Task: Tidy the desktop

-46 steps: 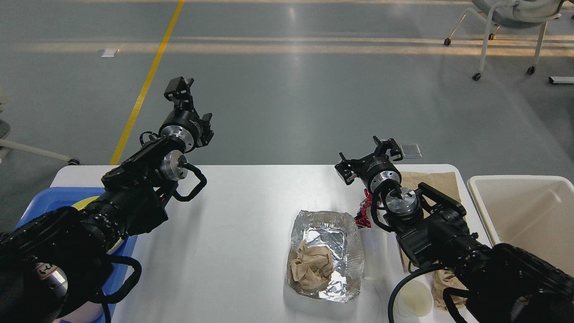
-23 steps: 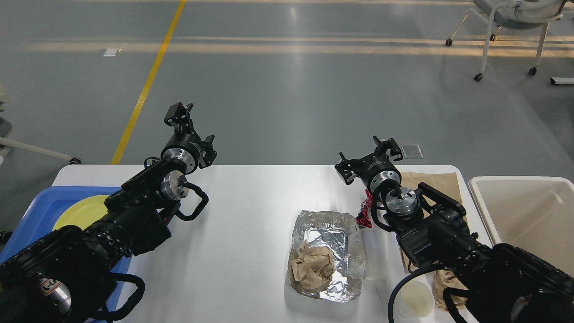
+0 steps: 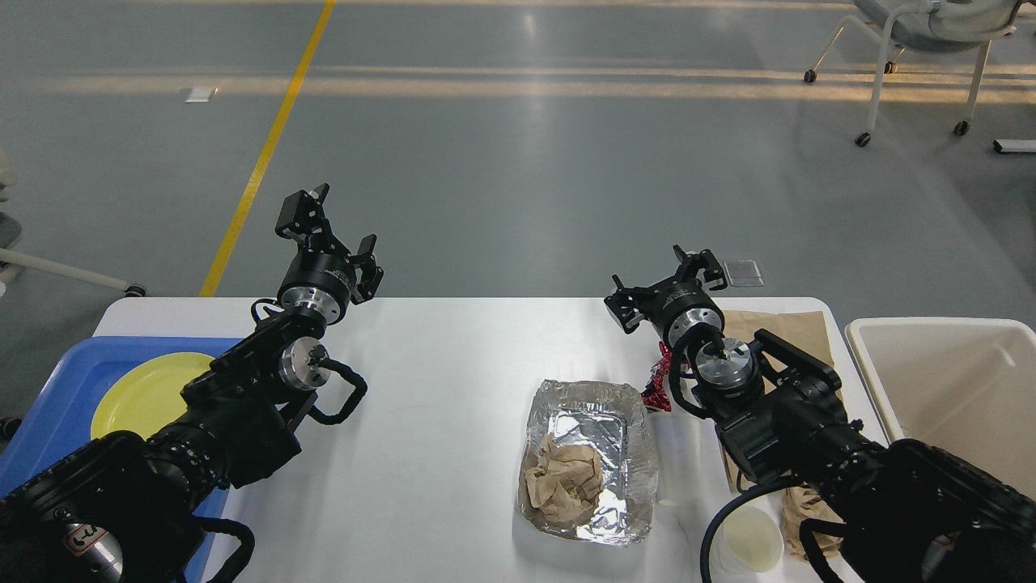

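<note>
Pincer status: left pincer (image 3: 328, 227) spread wide, empty, raised beyond the bench (image 3: 437, 389) far edge. Right pincer (image 3: 665, 283) likewise wide, empty. Foil tray (image 3: 587, 461) holding crumpled paper (image 3: 562, 482) lies at 7 o'clock from the right pincer, long axis running 12-to-6. Right arm is nearer; judged best placed for pickup.

Not much to read here tbh. Only lettering I can spot is a small white sticker with red marks (image 3: 81, 538) on the left arm's thick black segment near the bottom edge, and it's too small to make out.
</note>
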